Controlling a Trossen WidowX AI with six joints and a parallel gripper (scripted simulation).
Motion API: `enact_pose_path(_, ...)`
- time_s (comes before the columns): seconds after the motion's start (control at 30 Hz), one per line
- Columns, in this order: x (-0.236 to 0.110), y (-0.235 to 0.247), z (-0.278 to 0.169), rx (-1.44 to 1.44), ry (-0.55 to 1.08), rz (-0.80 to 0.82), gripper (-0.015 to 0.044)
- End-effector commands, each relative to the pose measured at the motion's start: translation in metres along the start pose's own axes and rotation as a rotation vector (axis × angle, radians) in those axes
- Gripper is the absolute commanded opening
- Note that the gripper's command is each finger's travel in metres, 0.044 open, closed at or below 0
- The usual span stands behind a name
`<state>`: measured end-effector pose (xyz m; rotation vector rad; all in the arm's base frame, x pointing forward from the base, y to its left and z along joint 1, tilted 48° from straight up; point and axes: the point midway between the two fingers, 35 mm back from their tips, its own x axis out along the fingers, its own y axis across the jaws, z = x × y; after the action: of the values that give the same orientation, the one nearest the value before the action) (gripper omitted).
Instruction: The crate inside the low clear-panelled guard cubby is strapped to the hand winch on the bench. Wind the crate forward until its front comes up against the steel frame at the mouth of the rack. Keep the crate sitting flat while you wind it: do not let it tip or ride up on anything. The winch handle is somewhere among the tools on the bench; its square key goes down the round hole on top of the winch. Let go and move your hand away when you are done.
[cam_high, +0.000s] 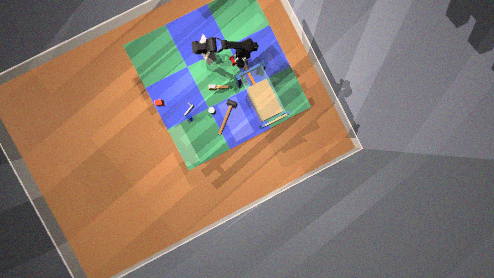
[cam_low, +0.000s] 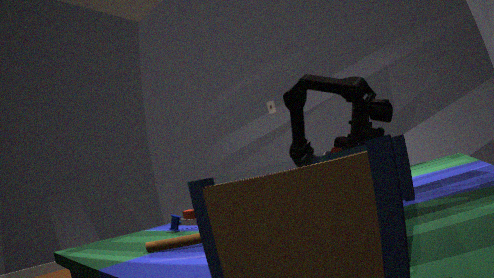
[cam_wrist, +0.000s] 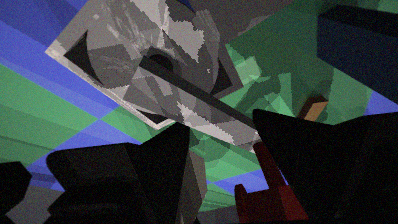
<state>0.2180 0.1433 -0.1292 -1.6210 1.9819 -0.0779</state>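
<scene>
The grey winch (cam_wrist: 150, 65) fills the upper wrist view, with the round hole (cam_wrist: 161, 60) on top. The winch handle's dark bar (cam_wrist: 200, 92) runs from that hole down to my fingers, and its red grip (cam_wrist: 265, 192) (cam_high: 233, 60) sits low between them. My gripper (cam_wrist: 219, 118) (cam_high: 239, 62) is open around the handle, with the fingers spread fairly wide. The tan crate (cam_high: 265, 100) (cam_low: 300, 225) sits flat inside the clear-panelled cubby (cam_high: 256, 67), between dark blue posts (cam_low: 390, 200) (cam_wrist: 357, 45). The orange strap (cam_high: 251, 77) (cam_wrist: 314, 107) leads from the crate to the winch. In the exterior view the crate hides my fingers.
On the checkered mat (cam_high: 200, 145) lie a hammer (cam_high: 226, 116) (cam_low: 172, 242), a white puck (cam_high: 211, 110), a small metal tool (cam_high: 189, 108), another tool (cam_high: 218, 86), a blue spool (cam_low: 175, 221) and a red block (cam_high: 158, 102).
</scene>
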Motion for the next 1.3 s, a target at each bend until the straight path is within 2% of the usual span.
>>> enact_pose_path(0.0,0.006,0.014,-0.01,0.297,0.06,0.178,0.0)
enact_pose_path(1.27,0.006,0.03,-0.015,0.7,0.067,0.35,0.0)
